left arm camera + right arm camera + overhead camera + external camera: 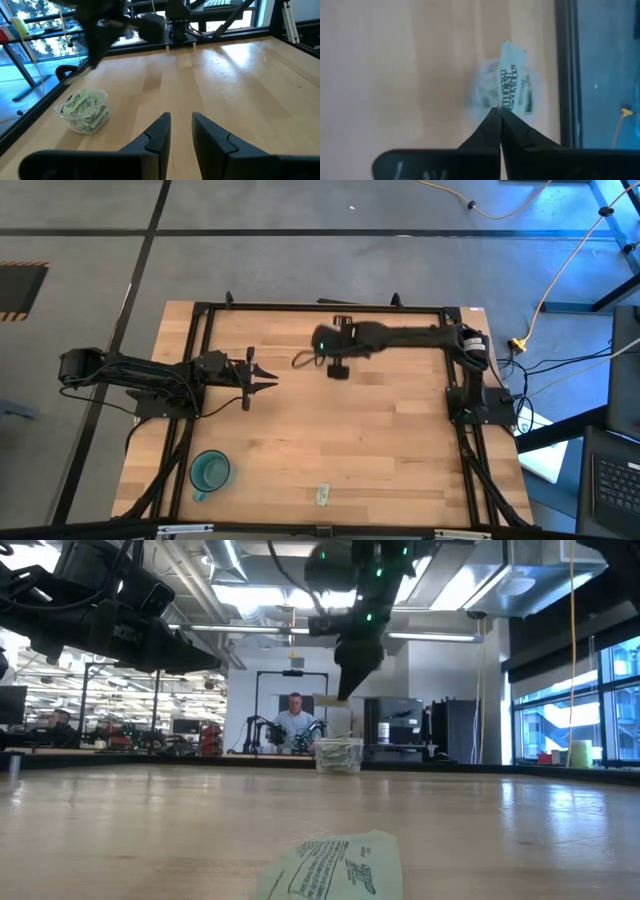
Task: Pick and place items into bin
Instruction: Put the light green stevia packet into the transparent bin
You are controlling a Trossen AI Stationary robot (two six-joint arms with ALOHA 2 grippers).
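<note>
I see my right arm stretched along the table's far edge, its gripper (499,107) pinching a packet (510,82) above the bin (83,110), while the left gripper (179,131) waits, fingers parted.

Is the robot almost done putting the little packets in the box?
Nearly. The clear box already holds a heap of packets. The right gripper has its fingers pinched on one packet above the box. One packet still lies on the table; the left gripper waits.
</note>
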